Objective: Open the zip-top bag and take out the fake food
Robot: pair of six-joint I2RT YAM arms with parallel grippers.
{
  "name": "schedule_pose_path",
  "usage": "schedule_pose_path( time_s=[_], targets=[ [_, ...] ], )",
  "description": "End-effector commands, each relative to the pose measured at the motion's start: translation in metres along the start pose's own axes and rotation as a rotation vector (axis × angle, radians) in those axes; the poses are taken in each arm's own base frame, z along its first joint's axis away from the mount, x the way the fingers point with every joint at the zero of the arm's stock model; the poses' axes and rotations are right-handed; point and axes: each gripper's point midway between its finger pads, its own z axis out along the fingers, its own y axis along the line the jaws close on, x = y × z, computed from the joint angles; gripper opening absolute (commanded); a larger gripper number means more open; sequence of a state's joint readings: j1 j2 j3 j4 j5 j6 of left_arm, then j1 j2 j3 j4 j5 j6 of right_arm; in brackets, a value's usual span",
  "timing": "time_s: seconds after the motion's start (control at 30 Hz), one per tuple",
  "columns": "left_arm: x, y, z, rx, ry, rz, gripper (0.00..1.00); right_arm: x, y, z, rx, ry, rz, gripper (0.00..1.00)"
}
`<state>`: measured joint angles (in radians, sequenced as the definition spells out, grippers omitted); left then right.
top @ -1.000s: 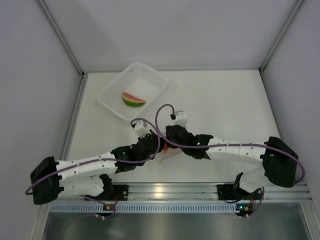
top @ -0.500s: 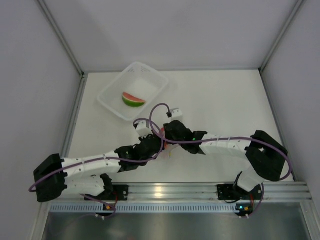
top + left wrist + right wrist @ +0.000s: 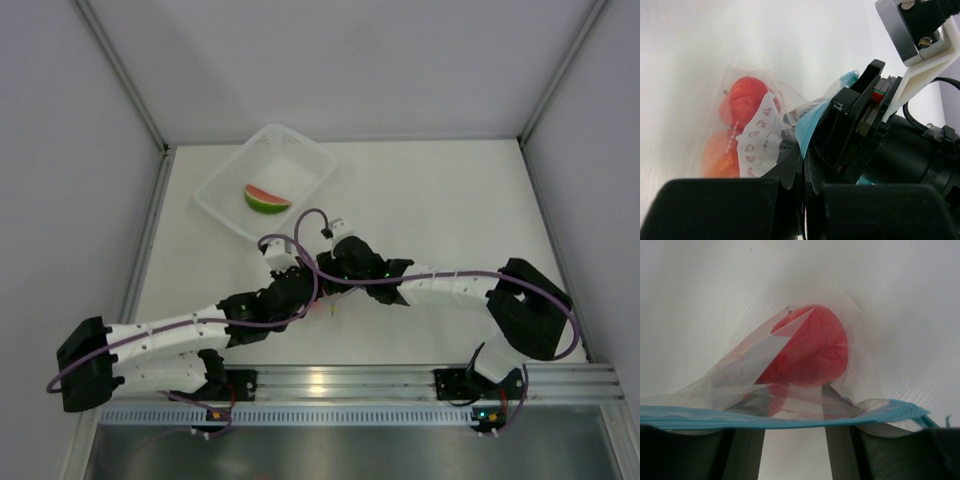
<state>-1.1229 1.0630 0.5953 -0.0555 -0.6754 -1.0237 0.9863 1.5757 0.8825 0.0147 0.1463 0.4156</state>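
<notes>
- One clear crinkly plastic zip-top bag (image 3: 790,107) lies on the white table (image 3: 450,200), in the middle towards the near edge, between the two grippers.
- Its one light blue zip strip (image 3: 780,421) faces the right gripper.
- The fake food numbers three pieces.
- Two are inside the bag: a round red ball (image 3: 742,100) and, nearer, a small orange fruit (image 3: 717,157), touching each other.
- A white paper label with red marks (image 3: 760,142) lies beside them.
- The third, a red-and-green watermelon wedge (image 3: 266,199), lies in the one white mesh-sided basket (image 3: 300,142) at the far left.
- The left gripper (image 3: 803,169) has its fingers pressed together on the bag's edge.
- The right gripper (image 3: 797,397) has its fingers apart, with the zip strip draped across both. Whether it grips the bag I cannot tell.
</notes>
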Motion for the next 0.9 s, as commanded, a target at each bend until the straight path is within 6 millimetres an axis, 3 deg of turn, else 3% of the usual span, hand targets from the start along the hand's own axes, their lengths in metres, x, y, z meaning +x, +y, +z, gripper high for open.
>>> schedule_pose_path(
  time_s=[0.0, 0.1, 0.27, 0.47, 0.7, 0.87],
  targets=[
    [-0.02, -0.011, -0.006, 0.047, -0.06, -0.012, 0.0, -0.023, 0.017, 0.0, -0.037, -0.084, 0.007, 0.51],
    [-0.026, -0.021, -0.009, 0.084, -0.071, -0.028, 0.0, -0.033, 0.019, 0.004, -0.042, -0.121, 0.005, 0.53],
    [-0.027, -0.016, -0.009, 0.072, -0.082, -0.035, 0.0, -0.04, 0.039, 0.009, -0.114, -0.097, -0.004, 0.53],
    [-0.021, -0.019, -0.009, 0.103, -0.058, -0.072, 0.0, -0.048, 0.049, 0.012, -0.132, -0.086, 0.034, 0.62],
    [-0.016, -0.041, -0.014, 0.196, -0.003, -0.132, 0.0, -0.055, 0.051, 0.035, -0.114, -0.128, 0.09, 0.66],
    [-0.01, -0.037, -0.012, 0.189, 0.011, -0.143, 0.0, -0.058, 0.044, 0.052, -0.041, -0.138, 0.051, 0.71]
  ],
)
